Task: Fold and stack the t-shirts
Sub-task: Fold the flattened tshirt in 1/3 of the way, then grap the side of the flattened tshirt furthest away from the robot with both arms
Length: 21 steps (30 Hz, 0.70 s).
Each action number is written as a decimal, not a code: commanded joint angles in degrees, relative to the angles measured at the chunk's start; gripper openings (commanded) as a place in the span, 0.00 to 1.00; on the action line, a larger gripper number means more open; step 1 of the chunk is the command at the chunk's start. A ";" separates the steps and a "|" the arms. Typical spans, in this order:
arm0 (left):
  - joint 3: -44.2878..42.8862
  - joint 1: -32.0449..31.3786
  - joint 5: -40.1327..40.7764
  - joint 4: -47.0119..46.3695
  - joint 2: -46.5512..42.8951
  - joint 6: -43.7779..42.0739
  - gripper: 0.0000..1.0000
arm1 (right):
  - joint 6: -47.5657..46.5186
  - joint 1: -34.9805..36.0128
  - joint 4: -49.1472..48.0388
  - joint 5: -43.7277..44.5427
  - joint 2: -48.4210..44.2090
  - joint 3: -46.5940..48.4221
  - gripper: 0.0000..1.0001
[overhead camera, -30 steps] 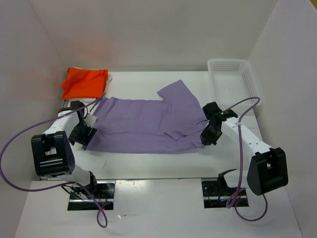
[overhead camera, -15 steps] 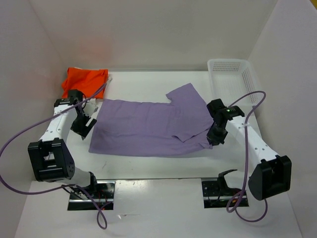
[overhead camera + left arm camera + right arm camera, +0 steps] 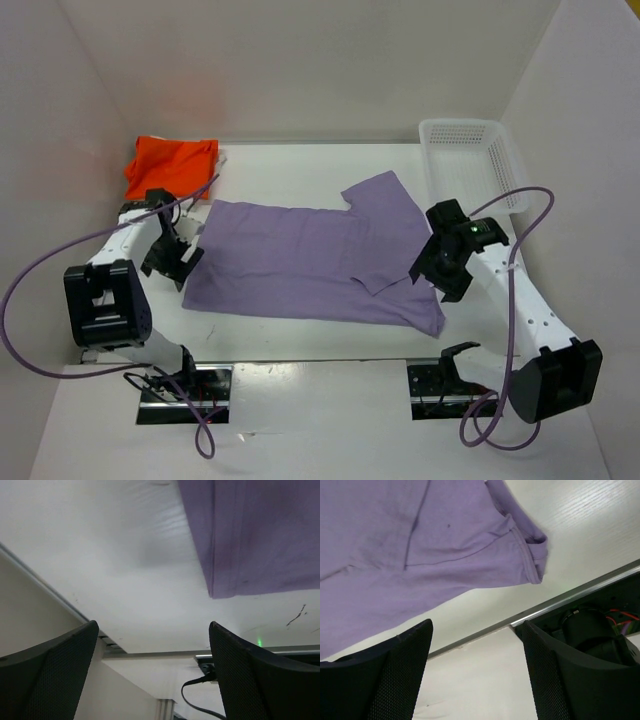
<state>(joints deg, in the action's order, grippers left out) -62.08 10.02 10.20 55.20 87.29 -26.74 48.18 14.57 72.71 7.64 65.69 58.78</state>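
White table (image 3: 290, 172): one lavender t-shirt (image 3: 290, 262) spread, one orange t-shirt (image 3: 170, 166), one basket (image 3: 458, 124); left jaws, right jaws open, empty.

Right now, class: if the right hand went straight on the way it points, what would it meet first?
Probably the lavender t-shirt, near its right end. The right hand is open, nothing between its fingers; depth is unclear, so the bare table is possible.

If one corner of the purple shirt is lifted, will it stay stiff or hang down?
Probably hang limp: the purple shirt lies flat with soft creases. Pushed, it would likely bunch, as its near right corner curls over itself.
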 commanded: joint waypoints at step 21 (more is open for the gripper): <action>8.47 -0.53 -0.28 -2.91 5.27 1.43 0.30 | -20.74 2.13 -14.20 18.00 63.21 71.80 0.81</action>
<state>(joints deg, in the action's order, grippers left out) -54.22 9.87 4.97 49.30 95.50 -22.79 34.59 15.92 55.27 17.54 121.10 115.63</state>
